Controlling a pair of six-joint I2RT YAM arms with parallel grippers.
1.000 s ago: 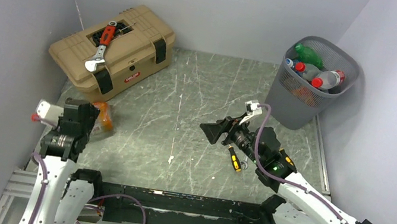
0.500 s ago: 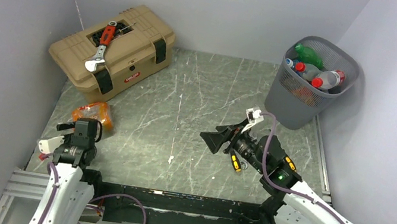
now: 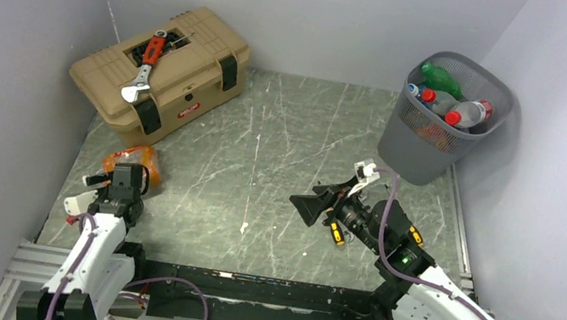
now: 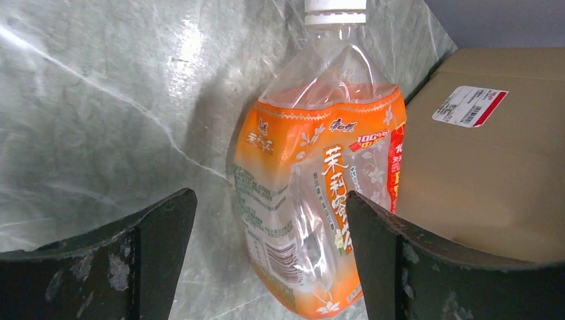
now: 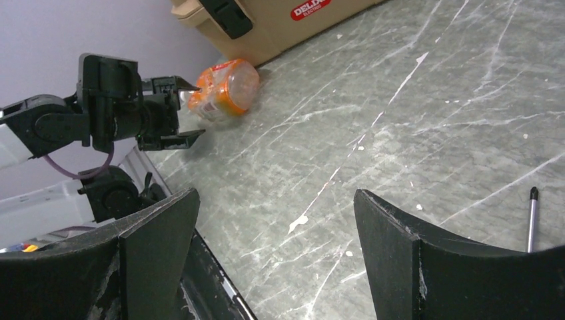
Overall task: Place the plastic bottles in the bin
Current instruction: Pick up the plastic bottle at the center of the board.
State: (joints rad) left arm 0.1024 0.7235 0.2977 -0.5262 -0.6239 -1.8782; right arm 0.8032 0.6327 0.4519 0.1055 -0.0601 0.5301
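A clear plastic bottle (image 3: 136,159) with an orange label and white cap lies on its side on the table, close beside the tan toolbox. My left gripper (image 3: 121,176) is open just short of it. In the left wrist view the bottle (image 4: 320,167) has its lower end between my spread fingertips (image 4: 174,212), untouched. The grey mesh bin (image 3: 413,144) stands at the far right with several bottles (image 3: 446,101) in it. My right gripper (image 3: 309,207) is open and empty over the table's middle. The right wrist view shows the bottle (image 5: 225,88) and the left gripper (image 5: 174,112).
A tan toolbox (image 3: 189,81) with black latches stands at the far left, a red-handled wrench (image 3: 146,63) on its lid. A yellow-handled screwdriver (image 3: 335,232) lies under my right arm; its shaft shows in the right wrist view (image 5: 531,217). Grey walls enclose three sides.
My left arm has swung down and back, bringing the open gripper low on the near side of the orange bottle. My right gripper has drifted slightly toward the table's near edge.
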